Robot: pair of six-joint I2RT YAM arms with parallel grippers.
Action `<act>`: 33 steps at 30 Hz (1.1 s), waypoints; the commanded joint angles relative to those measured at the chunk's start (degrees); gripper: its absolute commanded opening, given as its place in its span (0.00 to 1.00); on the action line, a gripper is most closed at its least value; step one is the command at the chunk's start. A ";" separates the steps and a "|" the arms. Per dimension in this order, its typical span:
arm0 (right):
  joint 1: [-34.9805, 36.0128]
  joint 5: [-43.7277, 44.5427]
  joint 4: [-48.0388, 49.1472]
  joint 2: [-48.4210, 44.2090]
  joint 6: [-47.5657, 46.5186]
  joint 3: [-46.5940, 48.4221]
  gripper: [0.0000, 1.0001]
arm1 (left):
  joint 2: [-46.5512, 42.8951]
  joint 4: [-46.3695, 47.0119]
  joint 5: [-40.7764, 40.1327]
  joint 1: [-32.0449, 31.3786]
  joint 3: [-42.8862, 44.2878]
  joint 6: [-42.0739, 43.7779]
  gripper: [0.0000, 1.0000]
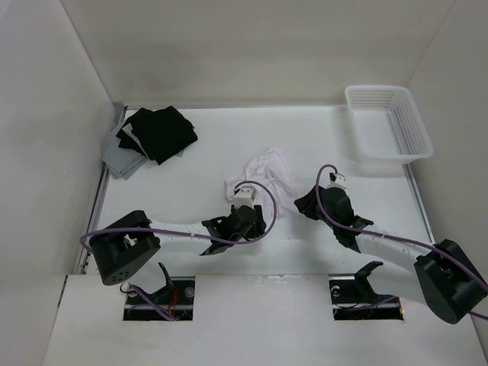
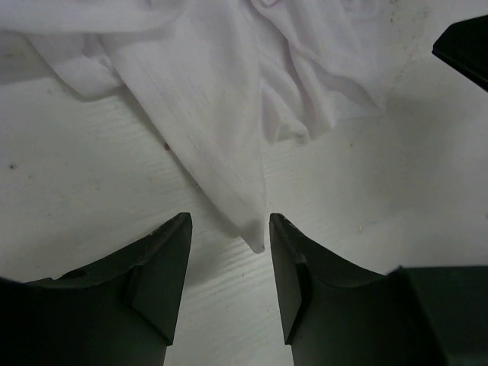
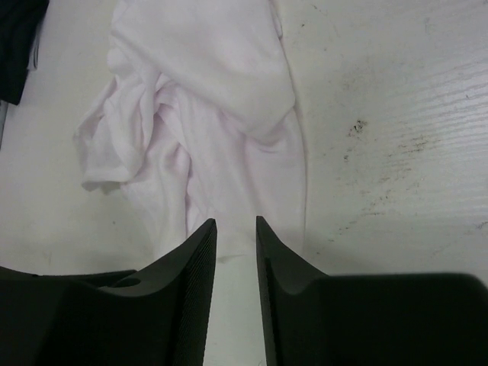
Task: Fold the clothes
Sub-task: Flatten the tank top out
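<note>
Crumpled white garment [image 1: 271,169] lies in the middle of the table [image 1: 183,191], between the two arms.
The left gripper [image 2: 229,225] has its jaws well apart and holds nothing; a pointed corner of the garment lies on the table just at its fingertips. The right gripper [image 3: 232,229] has its jaws only a little apart, with the garment's lower edge on the table beyond the fingertips, not clamped. Black garments [image 1: 160,131] on a grey cloth [image 1: 118,160] lie at the far left, and a white basket [image 1: 389,122] stands at the far right.
</note>
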 commanded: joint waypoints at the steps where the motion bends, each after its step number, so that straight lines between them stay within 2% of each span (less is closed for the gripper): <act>1: 0.66 0.85 4.29 0.62 -0.86 -1.36 0.34 | -0.31 -0.69 -2.43 -2.80 1.45 -5.66 0.44; 8: 0.66 -0.74 6.75 0.62 -0.86 -2.76 0.35 | 3.20 2.20 -4.64 -5.27 1.98 -10.15 0.44; 11: 0.66 -0.74 7.20 0.01 -0.86 -3.55 0.36 | 3.82 3.34 -7.53 -5.36 1.45 -11.47 0.40; 17: 0.66 -0.56 7.55 0.79 -0.68 -3.20 0.46 | 5.48 6.68 -12.11 -4.92 1.71 -11.47 0.36; 21: 0.66 -1.09 7.37 4.30 0.19 -0.92 0.49 | 5.67 7.83 -11.59 -4.48 1.71 -11.03 0.11; 22: 0.66 -1.35 7.20 6.40 0.72 0.56 0.48 | 4.01 7.74 -12.11 -4.48 1.02 -11.03 0.07; 26: -0.65 -0.22 6.93 11.15 1.34 4.17 0.42 | -3.54 7.30 -13.25 -3.34 -1.71 -10.86 0.04; 33: -2.15 1.81 8.51 25.21 1.34 12.69 0.42 | -20.16 5.02 -11.24 2.46 -5.40 -8.31 0.04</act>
